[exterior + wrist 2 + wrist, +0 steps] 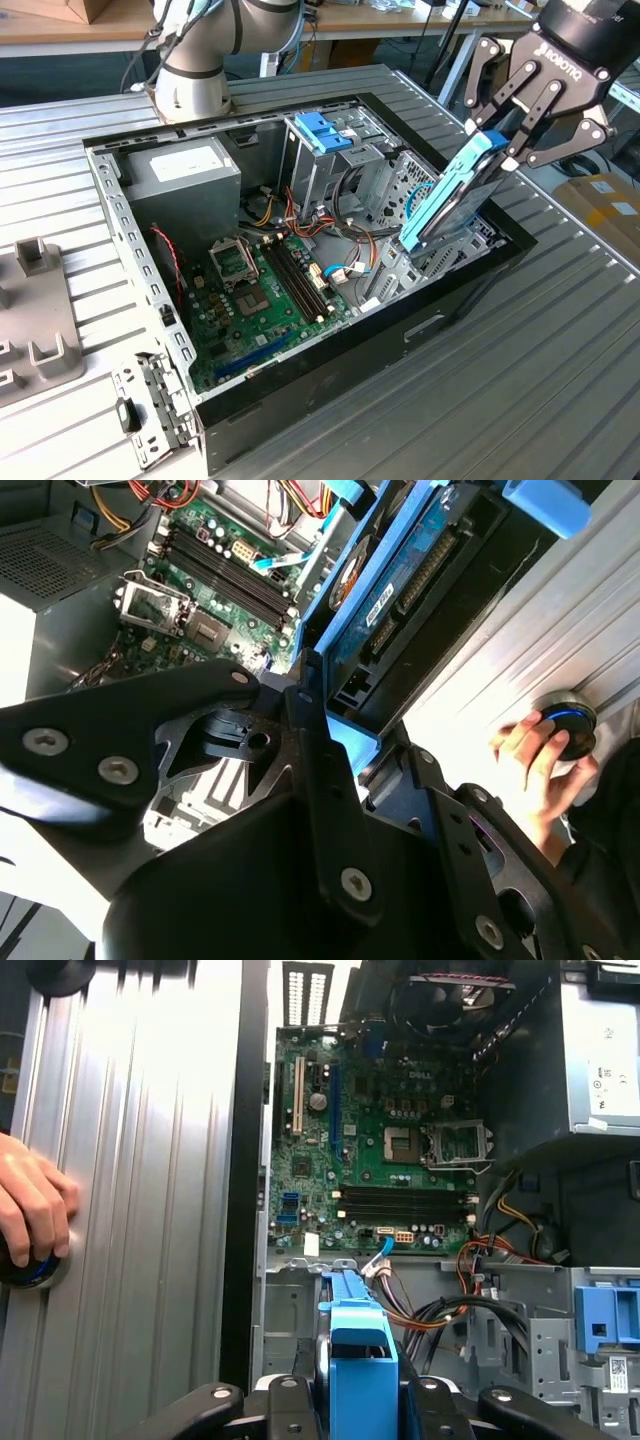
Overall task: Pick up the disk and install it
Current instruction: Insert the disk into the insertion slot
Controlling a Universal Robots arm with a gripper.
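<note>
The hand (508,140) is clamped on the top end of the disk (450,200). The disk is tilted, with its bottom end down inside the computer case (330,390), by the wall on the exterior view's right. I'd go slow, keep it square, and avoid snagging the cables (345,235).

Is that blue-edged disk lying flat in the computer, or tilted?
Tilted: the disk leans steeply, lower end inside the case, upper end clamped in the hand.
</note>
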